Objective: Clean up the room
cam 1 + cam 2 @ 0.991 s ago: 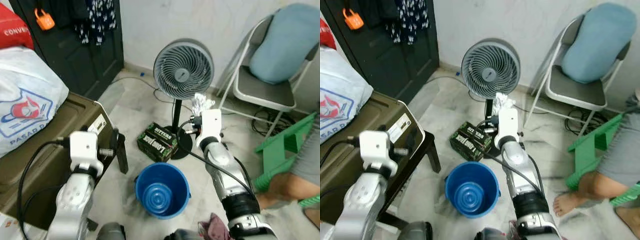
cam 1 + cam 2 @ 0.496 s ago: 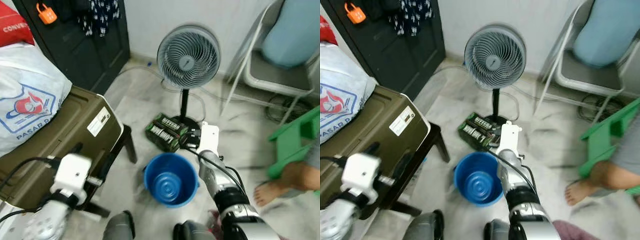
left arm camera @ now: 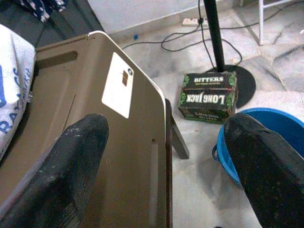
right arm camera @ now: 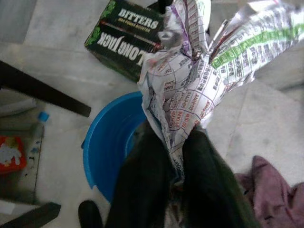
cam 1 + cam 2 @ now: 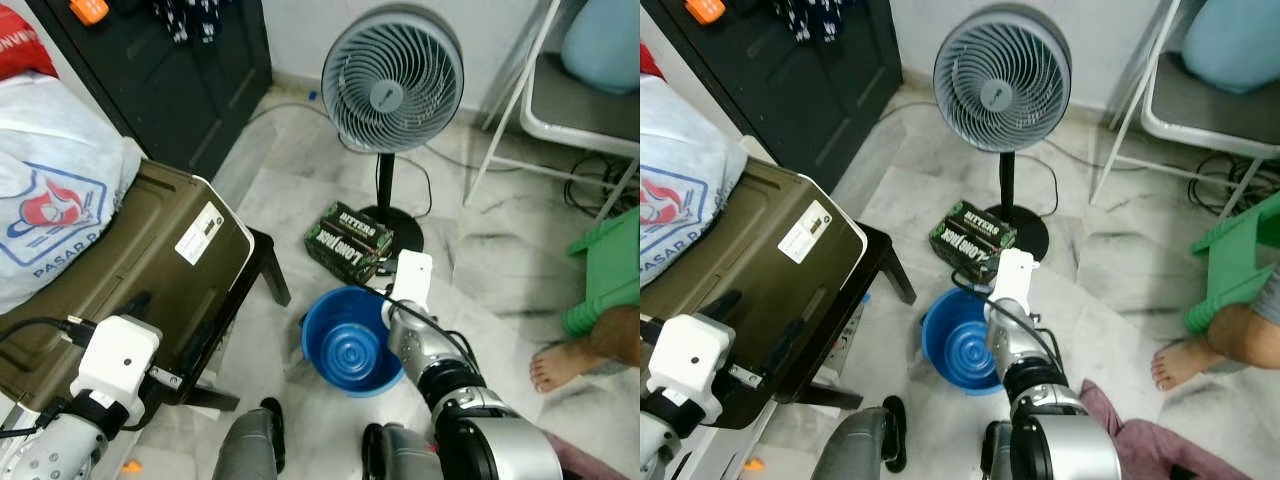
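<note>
My right gripper (image 4: 176,142) is shut on a crumpled wrapper (image 4: 190,71) of silvery printed foil. It hangs over the right rim of a blue bucket (image 5: 348,343) that stands on the marble floor; the right wrist (image 5: 411,277) sits just above that rim. The bucket (image 4: 111,142) holds nothing that I can make out. My left gripper (image 3: 166,126) is open, held over the edge of an olive hard case (image 3: 95,142), with nothing between its fingers. The left wrist (image 5: 115,358) is low at the front left.
A green-black Long Jack carton (image 5: 350,240) lies by the base of a standing fan (image 5: 392,80). A white plastic bag (image 5: 50,190) rests on the case. Folding chair (image 5: 585,100), green stool (image 5: 610,270), a person's foot (image 5: 560,365), a maroon cloth (image 4: 266,185), floor cables (image 5: 600,190).
The camera has tipped down and moved. My right gripper has come down with the wrapper from in front of the fan to the bucket's rim. The left arm has shifted at about the same height.
</note>
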Controlling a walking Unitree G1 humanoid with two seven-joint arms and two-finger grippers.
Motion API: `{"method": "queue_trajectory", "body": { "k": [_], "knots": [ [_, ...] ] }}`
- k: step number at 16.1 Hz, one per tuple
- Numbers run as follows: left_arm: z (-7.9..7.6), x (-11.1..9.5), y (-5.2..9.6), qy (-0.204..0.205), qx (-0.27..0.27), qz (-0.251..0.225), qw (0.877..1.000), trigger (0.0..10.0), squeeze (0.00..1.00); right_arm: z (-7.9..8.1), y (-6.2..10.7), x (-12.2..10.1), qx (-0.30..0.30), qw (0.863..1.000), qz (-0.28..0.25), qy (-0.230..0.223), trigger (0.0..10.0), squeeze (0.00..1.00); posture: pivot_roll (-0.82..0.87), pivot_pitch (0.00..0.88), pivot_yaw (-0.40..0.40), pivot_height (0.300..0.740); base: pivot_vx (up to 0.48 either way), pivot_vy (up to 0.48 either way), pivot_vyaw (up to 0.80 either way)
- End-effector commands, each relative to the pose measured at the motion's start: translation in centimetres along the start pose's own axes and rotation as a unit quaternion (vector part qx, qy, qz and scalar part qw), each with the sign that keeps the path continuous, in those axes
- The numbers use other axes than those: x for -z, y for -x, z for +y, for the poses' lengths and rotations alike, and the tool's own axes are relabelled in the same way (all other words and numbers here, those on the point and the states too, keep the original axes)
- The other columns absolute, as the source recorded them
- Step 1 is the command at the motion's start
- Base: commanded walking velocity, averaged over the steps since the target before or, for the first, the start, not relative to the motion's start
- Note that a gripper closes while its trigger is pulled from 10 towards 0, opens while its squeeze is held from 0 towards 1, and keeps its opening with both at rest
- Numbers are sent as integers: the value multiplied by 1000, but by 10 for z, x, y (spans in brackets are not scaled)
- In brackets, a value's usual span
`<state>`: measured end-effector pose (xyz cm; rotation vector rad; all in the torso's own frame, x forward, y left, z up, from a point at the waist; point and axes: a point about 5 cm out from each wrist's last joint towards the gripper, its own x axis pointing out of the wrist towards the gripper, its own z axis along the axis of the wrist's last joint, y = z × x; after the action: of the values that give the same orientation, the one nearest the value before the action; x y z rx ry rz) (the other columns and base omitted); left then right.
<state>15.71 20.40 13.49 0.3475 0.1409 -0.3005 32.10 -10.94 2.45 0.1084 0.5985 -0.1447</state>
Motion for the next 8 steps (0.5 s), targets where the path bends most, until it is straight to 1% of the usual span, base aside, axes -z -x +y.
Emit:
{"method": "queue_trajectory", "body": {
  "k": [1,4,5,8],
  "knots": [
    [1,0,5,-1,3,10,1000,10000,0,7,1,2,-13,1000,3,-6,10000,1000,220,299,79,740,0,0,0],
    [-3,0,5,4,8,12,1000,10000,0,9,0,-1,-18,1000,-5,-13,10000,1000,213,303,76,740,0,0,0],
    [-4,0,5,6,8,12,1000,10000,0,9,0,-3,-23,999,-10,-22,10000,1000,209,302,75,740,0,0,0],
    [-4,-1,2,7,6,11,1000,10000,0,10,0,-9,-30,999,-23,-29,10000,1000,205,300,71,740,0,0,0]
  ]
}}
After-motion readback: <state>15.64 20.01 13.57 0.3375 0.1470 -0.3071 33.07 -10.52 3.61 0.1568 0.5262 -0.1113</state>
